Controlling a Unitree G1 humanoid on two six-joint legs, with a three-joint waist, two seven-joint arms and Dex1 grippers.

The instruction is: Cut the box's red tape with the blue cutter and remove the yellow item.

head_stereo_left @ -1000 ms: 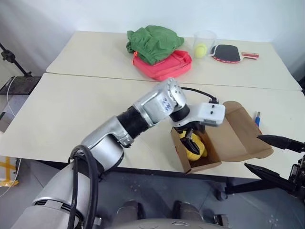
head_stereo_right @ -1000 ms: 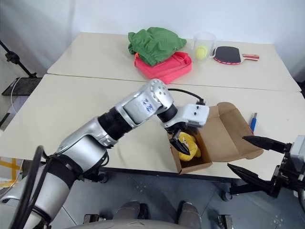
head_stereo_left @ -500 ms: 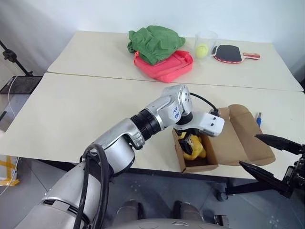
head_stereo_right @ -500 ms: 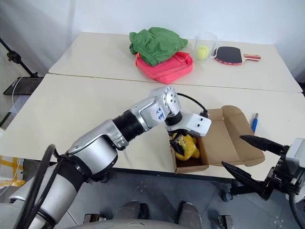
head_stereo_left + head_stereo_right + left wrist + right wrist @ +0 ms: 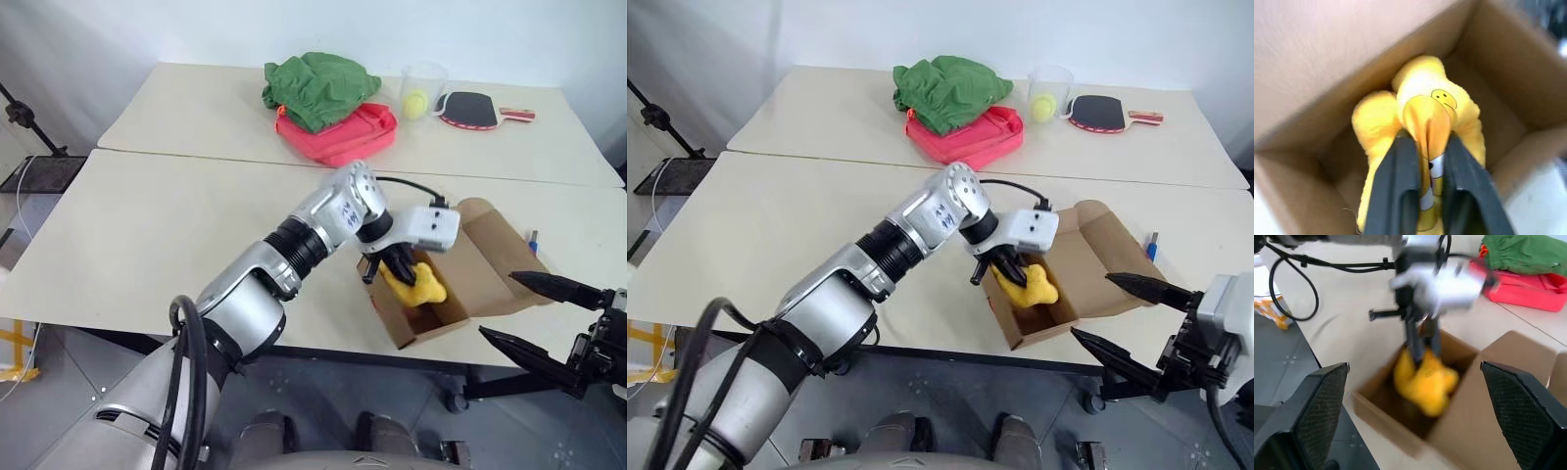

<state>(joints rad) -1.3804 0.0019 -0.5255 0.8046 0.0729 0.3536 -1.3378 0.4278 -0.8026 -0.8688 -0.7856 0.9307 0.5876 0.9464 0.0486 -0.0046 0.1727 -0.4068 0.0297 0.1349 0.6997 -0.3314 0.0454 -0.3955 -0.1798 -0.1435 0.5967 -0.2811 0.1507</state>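
We look down on a wide pale tabletop (image 5: 147, 225), with a second one butted against its far edge. At the near edge, toward the right corner, sits the small brown cardboard box (image 5: 431, 323), its flaps open and the broad lid flap lying back toward the right edge. We cannot make out the red tape on it from here.

Our left end effector (image 5: 400, 272) reaches into the open box, its two black fingers (image 5: 1400, 186) pinched nearly shut on a fold of the soft, rounded bright yellow item (image 5: 419, 284), which has a small smiley face printed on it. The item sits inside the box, between the near and far walls.

Our right end effector (image 5: 534, 315) hangs just off the near edge beside the box, its fingers spread wide and holding nothing.

The slim blue cutter (image 5: 531, 241) lies by the right edge, just past the lid flap.

On the far tabletop are a crumpled green cloth (image 5: 315, 86) lying on a pink-red bag (image 5: 343, 132), a clear cup (image 5: 421, 90) and a red-and-black paddle (image 5: 470, 108).

We judge the step in hand to be lifting the item out. To do it well, we would rise straight, clear of the walls, so the light box is not dragged off the edge.
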